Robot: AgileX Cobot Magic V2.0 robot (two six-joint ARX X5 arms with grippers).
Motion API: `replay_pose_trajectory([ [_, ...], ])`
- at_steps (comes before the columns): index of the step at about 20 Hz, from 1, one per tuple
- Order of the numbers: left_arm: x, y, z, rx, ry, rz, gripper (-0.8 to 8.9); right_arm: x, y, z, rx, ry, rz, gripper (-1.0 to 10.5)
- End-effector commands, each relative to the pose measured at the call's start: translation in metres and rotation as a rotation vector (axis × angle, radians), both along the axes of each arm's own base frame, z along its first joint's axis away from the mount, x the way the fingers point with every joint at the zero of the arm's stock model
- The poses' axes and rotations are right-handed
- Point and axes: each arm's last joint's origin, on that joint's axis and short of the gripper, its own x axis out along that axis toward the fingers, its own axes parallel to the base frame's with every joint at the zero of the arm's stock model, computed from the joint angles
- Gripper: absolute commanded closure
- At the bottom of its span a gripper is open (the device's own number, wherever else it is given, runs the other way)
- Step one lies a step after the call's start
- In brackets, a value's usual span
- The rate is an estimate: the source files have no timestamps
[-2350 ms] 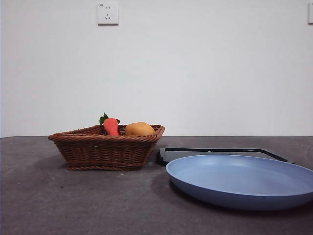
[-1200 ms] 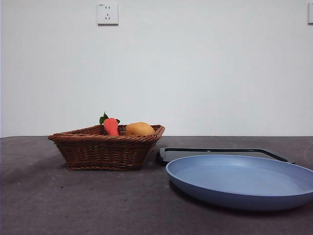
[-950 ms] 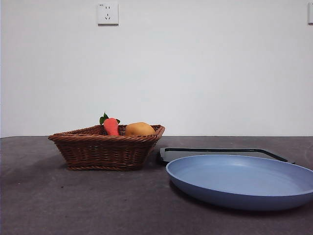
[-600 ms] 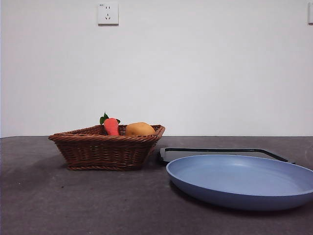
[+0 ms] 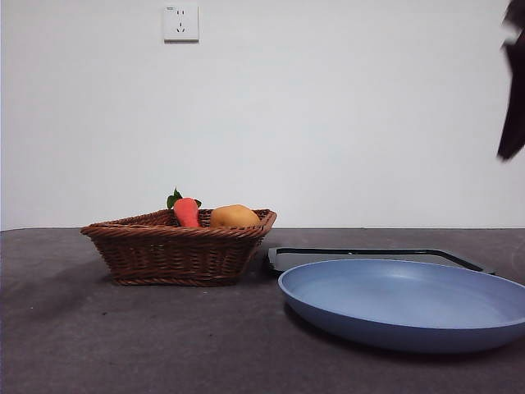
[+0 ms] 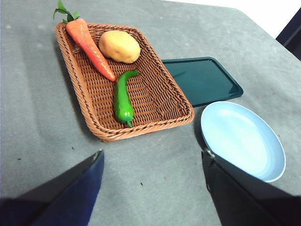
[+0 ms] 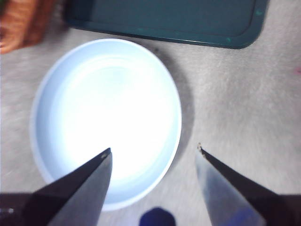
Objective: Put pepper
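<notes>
Here, the pepper [image 6: 122, 98] lies in the basket [image 6: 75, 75], at six o'clock from the carrot [image 6: 89, 42]. Both grippers hover wide and empty, the right gripper [image 7: 153, 155] above the plate [image 7: 51, 89], seemingly the drop spot.

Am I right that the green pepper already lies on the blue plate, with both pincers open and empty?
Not quite. The pepper lies in the wicker basket, beside the carrot and near the potato, as the left wrist view shows. The blue plate holds nothing. The rest stands: the left pincer and the right pincer are both open and empty.
</notes>
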Motion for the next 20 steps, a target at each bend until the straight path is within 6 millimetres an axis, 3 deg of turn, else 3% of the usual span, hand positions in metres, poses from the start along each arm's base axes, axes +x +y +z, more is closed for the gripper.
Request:
replay_pose_trajectory([
  [1, 0.0, 0.0, 0.005, 0.011, -0.031, -0.007, 4.5, 0.02, 0.002, -0.015, -0.007, 0.042, 0.01, 6.4],
  [6, 0.0, 0.0, 0.005, 0.011, -0.03, -0.007, 4.5, 0.049, 0.005, -0.056, -0.017, 0.142, 0.012, 6.4],
  [11, 0.0, 0.0, 0.005, 0.012, -0.031, -0.005, 4.5, 0.061, 0.011, -0.084, -0.027, 0.215, 0.044, 6.8],
  [13, 0.0, 0.0, 0.005, 0.012, -0.031, -0.005, 4.5, 0.063, 0.015, -0.091, -0.032, 0.228, 0.057, 7.4],
  [16, 0.0, 0.0, 0.005, 0.012, -0.03, -0.006, 4.5, 0.064, 0.017, -0.095, -0.036, 0.242, 0.064, 9.1],
  [20, 0.001, -0.001, 0.006, 0.013, -0.042, -0.017, 4.5, 0.064, 0.016, -0.095, -0.032, 0.249, 0.042, 9.4],
])
